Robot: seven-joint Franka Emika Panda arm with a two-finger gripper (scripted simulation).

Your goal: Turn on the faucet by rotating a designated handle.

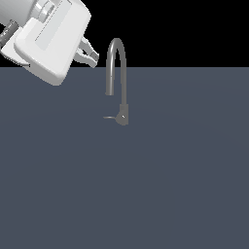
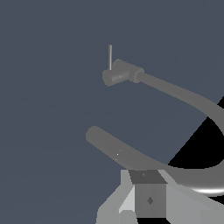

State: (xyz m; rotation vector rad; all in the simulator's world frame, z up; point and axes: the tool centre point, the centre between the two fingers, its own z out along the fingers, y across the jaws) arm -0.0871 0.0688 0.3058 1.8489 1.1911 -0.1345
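Reaching for the handle from where it hangs now looks risky, because the pincer (image 1: 89, 54) sits on the exterior view's left of the faucet (image 1: 117, 80), up level with the top of the arch and just beside it without touching, while the handle (image 1: 109, 117) lies far lower, at the foot of the faucet. In the exterior view the two fingertips appear close together, yet the gap between them is too small to read, and the wrist view shows the fingers only at its bottom edge, so I cannot tell whether it is spread or pressed together. A straight drop toward the handle could clip the down-turned mouth of the spout (image 1: 110, 92), which hangs between the pincer and the handle; the wrist view shows that curved tube (image 2: 131, 157) crossing right in front of the pincer. The handle itself is a thin, short rod sticking out of the base block (image 1: 123, 114) toward the exterior view's left, so the fingers could easily slide off it or push past it, and a push on the base instead would turn nothing. Going left to right by count: one robot arm with one pincer, one handle, one faucet with one spout and one base, all on one dark bench (image 1: 185, 185).
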